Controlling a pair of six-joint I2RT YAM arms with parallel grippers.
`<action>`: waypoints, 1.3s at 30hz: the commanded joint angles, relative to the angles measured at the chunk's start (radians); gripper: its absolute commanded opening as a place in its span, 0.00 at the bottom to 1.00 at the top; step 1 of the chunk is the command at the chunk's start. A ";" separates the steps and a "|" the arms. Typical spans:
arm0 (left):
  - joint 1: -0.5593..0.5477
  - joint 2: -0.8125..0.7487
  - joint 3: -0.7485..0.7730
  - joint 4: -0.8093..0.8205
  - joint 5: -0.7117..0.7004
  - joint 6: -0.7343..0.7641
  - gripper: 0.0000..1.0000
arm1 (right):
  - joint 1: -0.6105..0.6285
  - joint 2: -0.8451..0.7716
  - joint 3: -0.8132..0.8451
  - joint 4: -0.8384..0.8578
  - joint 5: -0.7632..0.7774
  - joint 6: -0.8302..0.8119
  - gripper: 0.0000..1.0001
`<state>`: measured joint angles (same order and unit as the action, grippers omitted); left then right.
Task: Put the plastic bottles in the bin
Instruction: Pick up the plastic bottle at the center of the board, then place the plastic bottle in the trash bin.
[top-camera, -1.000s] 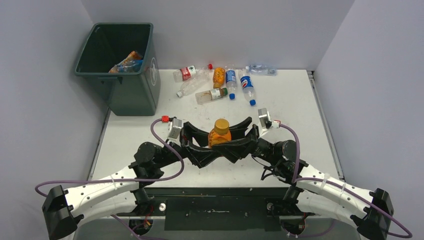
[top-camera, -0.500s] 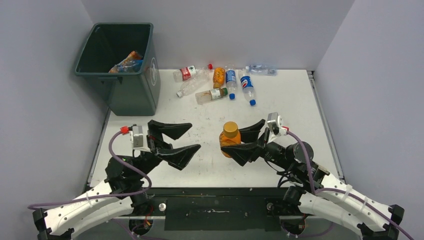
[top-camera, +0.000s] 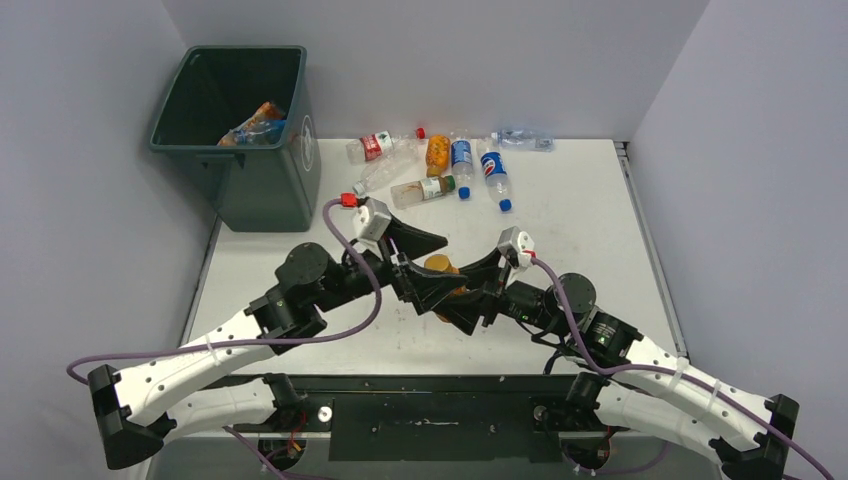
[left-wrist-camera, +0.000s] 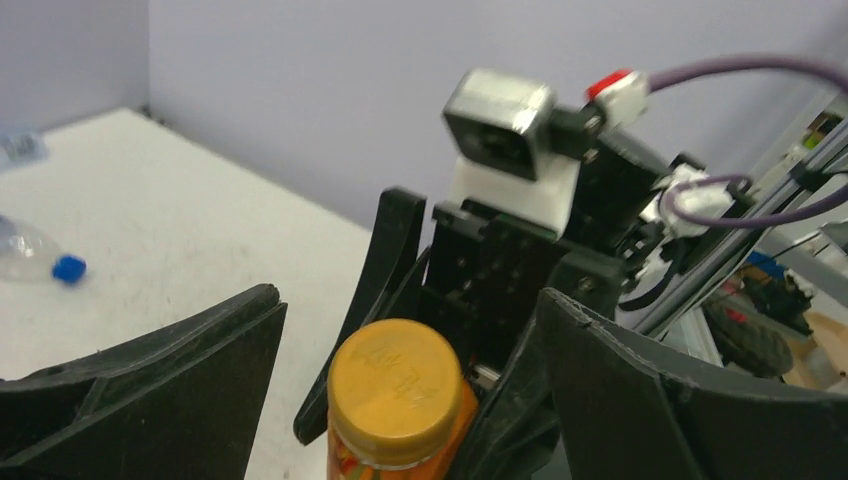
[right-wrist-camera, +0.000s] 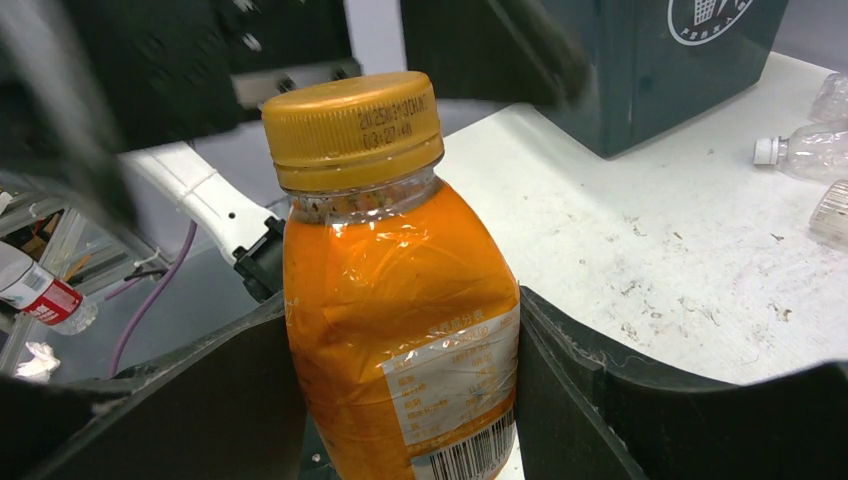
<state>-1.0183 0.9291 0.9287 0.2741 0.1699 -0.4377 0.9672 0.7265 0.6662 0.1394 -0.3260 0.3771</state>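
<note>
Mid-frame in the overhead view, the right pincer (top-camera: 468, 292) pinches an orange bottle (top-camera: 440, 265) by its body, while the left pincer (top-camera: 425, 265) stands spread wide on either side of its gold cap (apparently touching nothing). The bottle looks empty, so likely light and easily squeezed under a slick film label, best taken just below the cap; the bin (top-camera: 265, 190) waits upper left, more plastic bottles (top-camera: 450, 165) lying on the worktop (top-camera: 580, 220) beyond

The bottle (right-wrist-camera: 400, 330) is bright orange with a gold cap (right-wrist-camera: 352, 125) and white barcode label (right-wrist-camera: 455, 385). The bin (top-camera: 265, 190) is dark green-grey with a white round sticker (right-wrist-camera: 712, 18). The surface (top-camera: 590, 230) is white with grubby specks. Left hand (left-wrist-camera: 407, 297) and right hand (right-wrist-camera: 402, 300) are both matte black, cables (left-wrist-camera: 745, 63) purple.
</note>
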 joint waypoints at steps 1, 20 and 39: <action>0.001 0.006 0.004 -0.041 0.042 -0.027 0.91 | 0.011 -0.001 0.017 0.067 -0.025 0.001 0.05; 0.057 -0.020 0.107 -0.157 -0.134 0.124 0.00 | 0.013 -0.070 0.036 -0.022 0.012 -0.014 0.90; 0.816 0.377 0.544 0.243 -0.503 0.146 0.00 | 0.011 -0.286 -0.156 -0.072 0.457 -0.033 0.90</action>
<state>-0.2626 1.1831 1.3903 0.3595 -0.1814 -0.3450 0.9707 0.4347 0.5083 0.0353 0.0177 0.3546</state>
